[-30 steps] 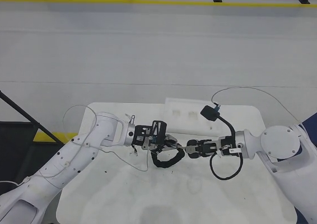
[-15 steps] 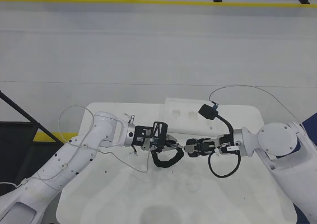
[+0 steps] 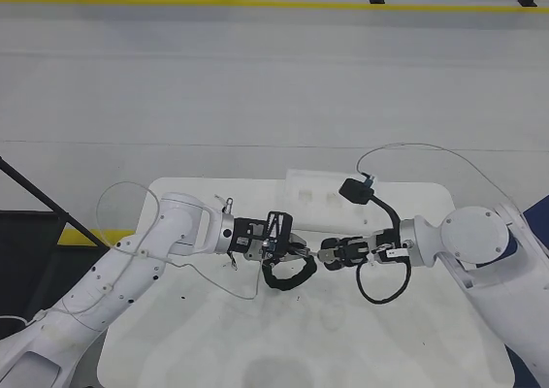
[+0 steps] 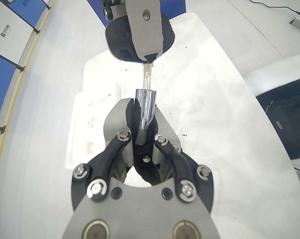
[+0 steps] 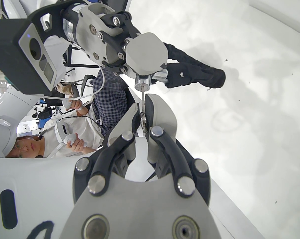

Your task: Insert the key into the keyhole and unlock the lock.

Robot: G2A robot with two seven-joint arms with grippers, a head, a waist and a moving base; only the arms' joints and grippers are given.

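Note:
The lock is a chrome cylinder [image 4: 146, 108] with a black cable loop [image 3: 289, 274] hanging from it above the white table [image 3: 207, 330]. My left gripper [image 4: 143, 108] is shut on the cylinder, the keyhole end [image 5: 143, 83] facing my right gripper. My right gripper [image 5: 141, 105] is shut on the key's head [image 5: 143, 121], directly in line with the lock. The silver key blade [image 4: 147, 78] bridges the gap, its tip meeting the keyhole, and most of the blade still shows outside. In the top view both grippers [image 3: 276, 244] [image 3: 325, 255] face each other at mid table.
A white foam tray [image 3: 323, 194] with recesses lies at the table's far edge behind the grippers. A black cable [image 3: 381, 281] loops from the right arm's wrist. Small dark specks dot the tabletop. Bare table lies in front of the grippers.
My right gripper has moved toward the left gripper with the key, closing the gap to the lock. The left gripper has held the lock nearly still.

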